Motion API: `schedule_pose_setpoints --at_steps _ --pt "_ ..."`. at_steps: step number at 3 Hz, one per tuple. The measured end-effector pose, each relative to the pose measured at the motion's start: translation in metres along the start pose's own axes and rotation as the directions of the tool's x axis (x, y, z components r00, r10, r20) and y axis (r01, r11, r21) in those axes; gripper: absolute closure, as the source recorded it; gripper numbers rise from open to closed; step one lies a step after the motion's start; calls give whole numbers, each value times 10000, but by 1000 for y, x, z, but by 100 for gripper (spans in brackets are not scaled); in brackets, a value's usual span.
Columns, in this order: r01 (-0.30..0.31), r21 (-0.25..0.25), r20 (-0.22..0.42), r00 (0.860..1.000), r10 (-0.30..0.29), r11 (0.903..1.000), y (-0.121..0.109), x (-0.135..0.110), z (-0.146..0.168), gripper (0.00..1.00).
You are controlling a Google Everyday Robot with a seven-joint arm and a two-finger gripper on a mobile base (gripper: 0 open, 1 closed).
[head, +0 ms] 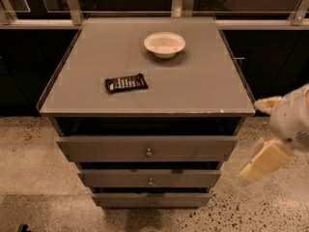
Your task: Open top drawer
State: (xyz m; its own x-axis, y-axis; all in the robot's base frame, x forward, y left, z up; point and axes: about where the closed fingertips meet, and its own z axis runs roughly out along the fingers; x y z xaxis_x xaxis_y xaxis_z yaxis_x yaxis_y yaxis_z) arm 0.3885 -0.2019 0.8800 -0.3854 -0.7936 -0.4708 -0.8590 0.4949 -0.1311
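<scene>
One hand (254, 138), fingers apart, hangs right of the top drawer (147, 148).

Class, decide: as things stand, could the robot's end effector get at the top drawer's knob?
Probably yes. The end effector hangs right of the cabinet, beside the top drawer, and nothing stands before its knob.

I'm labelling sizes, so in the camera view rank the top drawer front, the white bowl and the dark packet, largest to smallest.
1. top drawer front
2. white bowl and dark packet: nearly alike, and the bowl is farther back, so unranked.
The tool hangs to the right of that drawer, apart from it.
</scene>
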Motion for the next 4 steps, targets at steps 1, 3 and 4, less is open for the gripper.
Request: schedule_pose_setpoints --at_steps 1,3,4 --pt "-1078 -226 665 9918 1091 9939 10 24 59 0" --pt "-1168 207 867 9896 1146 9929 1 22 63 42" --pt "-1169 206 870 9896 1147 9929 1 22 63 65"
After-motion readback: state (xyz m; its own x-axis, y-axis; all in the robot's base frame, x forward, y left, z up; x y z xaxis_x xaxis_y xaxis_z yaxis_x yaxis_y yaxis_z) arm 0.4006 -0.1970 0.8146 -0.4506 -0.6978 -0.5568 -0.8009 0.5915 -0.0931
